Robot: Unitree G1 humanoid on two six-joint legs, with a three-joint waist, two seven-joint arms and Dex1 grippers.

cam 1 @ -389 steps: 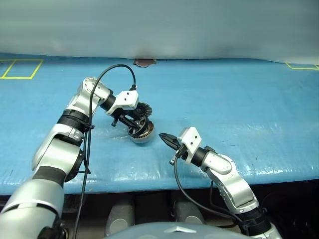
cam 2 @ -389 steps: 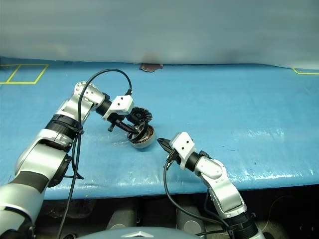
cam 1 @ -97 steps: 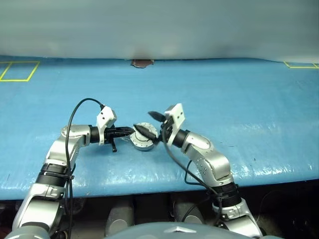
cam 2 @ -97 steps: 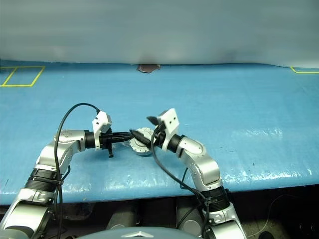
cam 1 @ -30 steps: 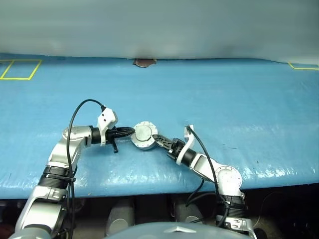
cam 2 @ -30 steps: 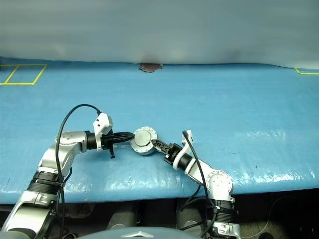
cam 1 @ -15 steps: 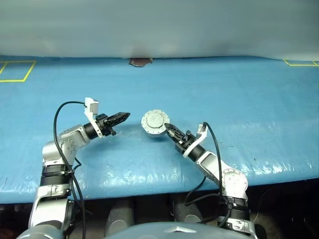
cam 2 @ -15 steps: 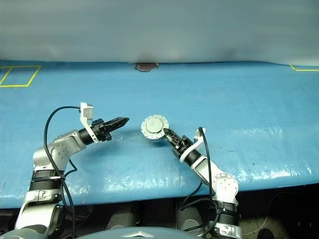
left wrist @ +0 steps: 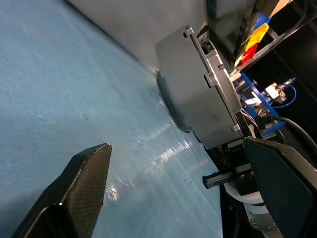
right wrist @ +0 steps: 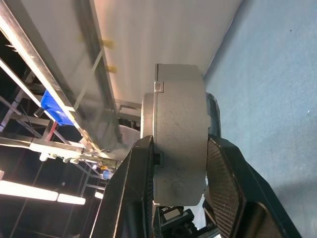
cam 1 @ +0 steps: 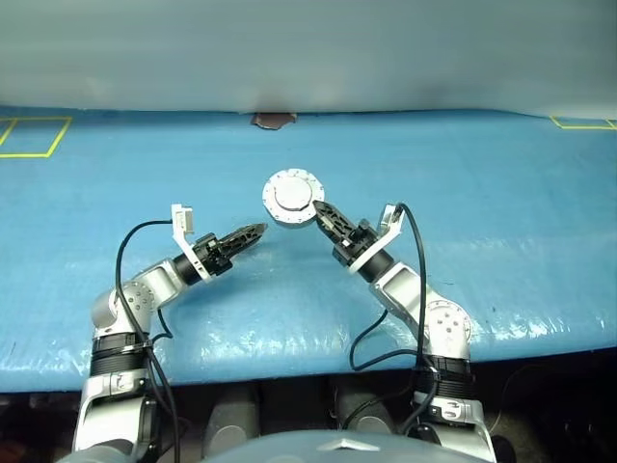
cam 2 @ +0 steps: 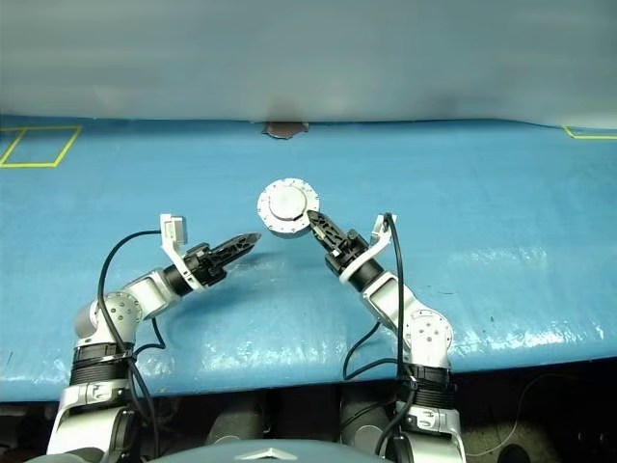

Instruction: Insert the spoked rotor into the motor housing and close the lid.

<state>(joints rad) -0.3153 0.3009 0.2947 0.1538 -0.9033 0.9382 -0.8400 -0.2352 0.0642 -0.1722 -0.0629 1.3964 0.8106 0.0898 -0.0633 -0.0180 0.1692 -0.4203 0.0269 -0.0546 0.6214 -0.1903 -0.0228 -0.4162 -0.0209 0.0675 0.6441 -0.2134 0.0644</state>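
Note:
My right gripper [cam 1: 322, 213] is shut on the motor housing [cam 1: 292, 198] and holds it by its edge, lifted above the blue table. The lid [cam 2: 287, 205] lies closed on it, its pale grey face and notched rim turned toward the head camera. In the right wrist view the housing [right wrist: 179, 129] sits edge-on between my two fingers [right wrist: 141, 188]. My left gripper [cam 1: 254, 231] is open and stands apart, to the left of and below the housing [left wrist: 195, 96]; nothing is between its fingers [left wrist: 81, 183]. The spoked rotor is out of view.
The blue table cover [cam 1: 501, 203] reaches back to a grey wall. Yellow tape squares mark the far left [cam 1: 34, 135] and far right [cam 1: 583, 122] corners. A small brown patch [cam 1: 275, 120] lies at the back edge. The table's front edge runs just below both arms.
My right gripper has lifted the closed housing off the table. My left gripper has come away from the housing, rolled and opened wide.

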